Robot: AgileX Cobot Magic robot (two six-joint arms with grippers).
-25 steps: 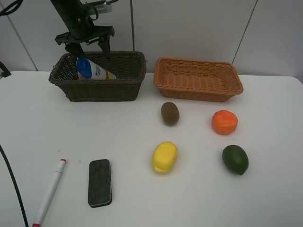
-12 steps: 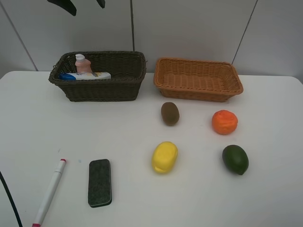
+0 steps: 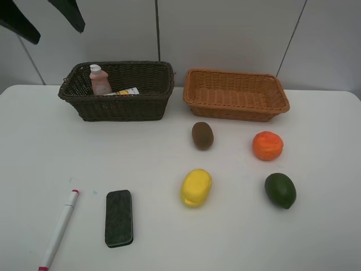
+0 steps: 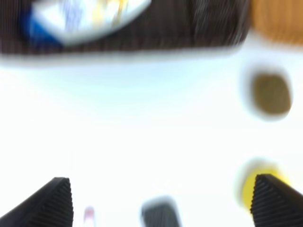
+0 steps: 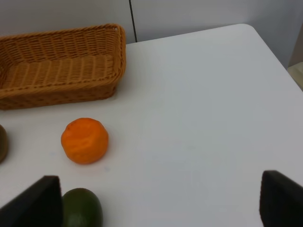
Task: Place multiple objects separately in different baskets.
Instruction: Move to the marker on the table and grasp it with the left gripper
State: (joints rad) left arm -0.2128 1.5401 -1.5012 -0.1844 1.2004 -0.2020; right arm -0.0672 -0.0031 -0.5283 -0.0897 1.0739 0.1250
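Note:
The dark brown basket [image 3: 118, 107] at the back left holds a small pink bottle [image 3: 100, 80] standing upright and a white bottle [image 3: 122, 91] lying beside it. My left gripper [image 3: 48, 20] hangs open and empty high above the table's back left corner. Its view is blurred but shows the white bottle [image 4: 85, 14] with its blue cap. The orange-tan basket [image 3: 236, 93] holds nothing. On the table lie the kiwi [image 3: 202, 135], orange [image 3: 267, 145], lemon [image 3: 196, 187], avocado [image 3: 280, 190], eraser [image 3: 119, 218] and marker [image 3: 59, 228]. My right gripper [image 5: 156, 203] is open high up, well away from the orange [image 5: 84, 140] and avocado [image 5: 83, 208].
A pale wall with vertical seams runs behind both baskets. The white table's right edge and back right corner [image 5: 246, 28] show in the right wrist view. The marker lies close to the table's front left edge.
My left gripper has risen from just above the dark basket and swung up and left. The white bottle has dropped from a tilt to lie flat beside the pink bottle.

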